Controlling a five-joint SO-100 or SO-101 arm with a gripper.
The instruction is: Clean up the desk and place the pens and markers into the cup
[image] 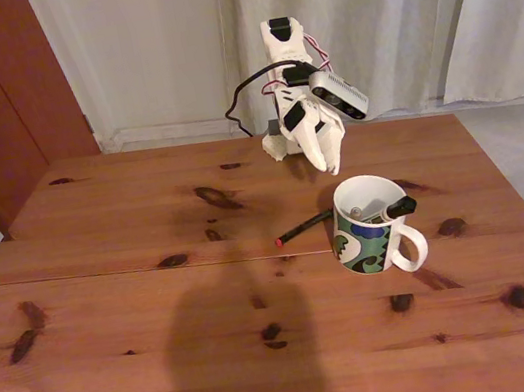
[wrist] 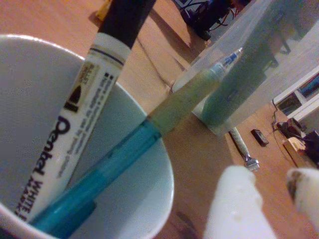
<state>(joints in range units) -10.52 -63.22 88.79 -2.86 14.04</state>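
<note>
1. My claw (image: 334, 158) hangs just above and behind the cup (image: 366, 238) in the fixed view, tips pointing down. In the wrist view two white fingers (wrist: 234, 209) show at the bottom right with a gap between them and nothing in it; I am holding nothing.
2. The cup stands upright on the desk (image: 110, 314) just below my tips, its handle (image: 413, 248) on the side away from me, toward the right front in the fixed view.
3. Inside it, close under my camera, the white marker (wrist: 65, 144) leans with its black cap up over the rim. The teal pen (wrist: 119, 159) lies across beside it, its pale tip reaching over the rim.
4. The black pen (image: 303, 227) lies flat on the desk, below my claw and to its left in the fixed view, one end by the cup wall, the red tip away from it. Whether it touches the cup I cannot tell.
5. Between my tips and the cup mouth only the marker cap (image: 401, 205) and the teal pen's tip stick up.
6. To my left and toward the front, the desk is bare wood with dark knots and a seam. Behind me the far edge is close, with a curtain (image: 392, 11) beyond; the right edge is near the cup.
</note>
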